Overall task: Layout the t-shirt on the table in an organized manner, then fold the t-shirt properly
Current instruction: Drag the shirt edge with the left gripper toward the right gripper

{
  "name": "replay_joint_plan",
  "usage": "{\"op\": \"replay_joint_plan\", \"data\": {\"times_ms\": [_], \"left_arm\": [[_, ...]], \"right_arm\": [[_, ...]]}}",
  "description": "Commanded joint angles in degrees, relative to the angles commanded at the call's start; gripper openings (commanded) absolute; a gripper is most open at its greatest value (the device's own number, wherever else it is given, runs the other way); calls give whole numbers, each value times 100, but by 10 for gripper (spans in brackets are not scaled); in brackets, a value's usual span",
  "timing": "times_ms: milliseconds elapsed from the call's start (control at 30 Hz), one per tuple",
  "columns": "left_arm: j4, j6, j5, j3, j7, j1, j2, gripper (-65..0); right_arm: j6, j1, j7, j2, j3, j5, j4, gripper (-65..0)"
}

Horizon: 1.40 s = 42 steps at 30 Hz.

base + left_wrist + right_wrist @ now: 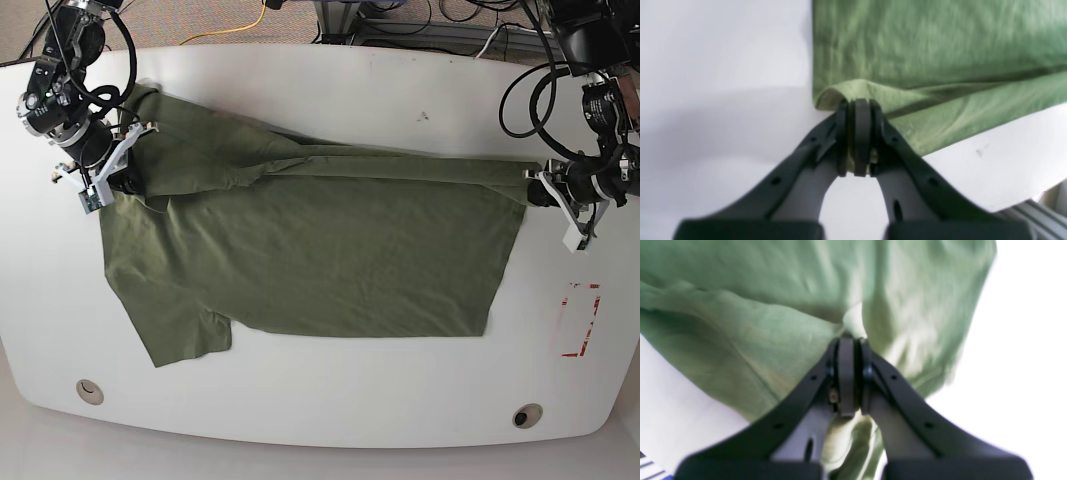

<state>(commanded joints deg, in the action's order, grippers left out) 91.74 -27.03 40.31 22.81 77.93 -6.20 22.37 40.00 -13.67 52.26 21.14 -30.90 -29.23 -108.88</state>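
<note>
The olive-green t-shirt (310, 240) lies spread across the white table (330, 400), its hem toward the right and a sleeve (185, 335) pointing to the front left. My left gripper (540, 188) is shut on the hem's far right corner; in the left wrist view the jaws (858, 105) pinch a fold of green cloth (923, 50). At the left side my right gripper (125, 178) is shut on the shoulder area, and the right wrist view shows cloth (756, 323) bunched between its closed jaws (850, 340). A long fold runs across the shirt's upper part.
A red tape rectangle (582, 320) is marked on the table near the right edge. Two round grommet holes (90, 390) (527, 414) sit near the front edge. Cables (230, 30) lie on the floor behind the table.
</note>
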Motion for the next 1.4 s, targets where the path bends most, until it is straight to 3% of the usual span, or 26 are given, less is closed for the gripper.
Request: {"op": "replay_joint_plan", "data": {"times_ms": [400,567,733,967,1067,1167,1200,1300,1400], "left_arm": [[-624,18,-44,-105,-26,-826,-211,-650],[-1064,18,-448,-325,-44,-1169,-396,-650],[-1319,-9,-879,-343,-360,-1345,-659,-650],[-1618,-9,-1090,-686,-598,-1512,-686,-650],[-1829,0,-1090,-853,-738,-1512,-686,-650],[-2013,9,-1090,-905,-818,-1521,-659,-650],[-2092,9,-1090,-905,-818,-1538,-659,-649],[-2198,9,-1099,-905,-818,-1635,-651,-574],[-2207,9,-1099,-905,-853,-1662,-607,-443]], "right_arm": [[0,404,-26,44,0,53,431,-634],[0,527,-35,141,9,53,695,-633],[0,642,-132,176,26,53,932,-633],[0,633,-290,193,35,53,1143,-623],[0,633,-308,193,18,53,1204,-537],[0,607,-308,193,-9,53,1204,-382],[0,589,-308,193,-9,62,1204,-301],[0,527,-308,193,-9,62,1187,-138],[0,369,-308,202,-18,62,1020,-6]]}}
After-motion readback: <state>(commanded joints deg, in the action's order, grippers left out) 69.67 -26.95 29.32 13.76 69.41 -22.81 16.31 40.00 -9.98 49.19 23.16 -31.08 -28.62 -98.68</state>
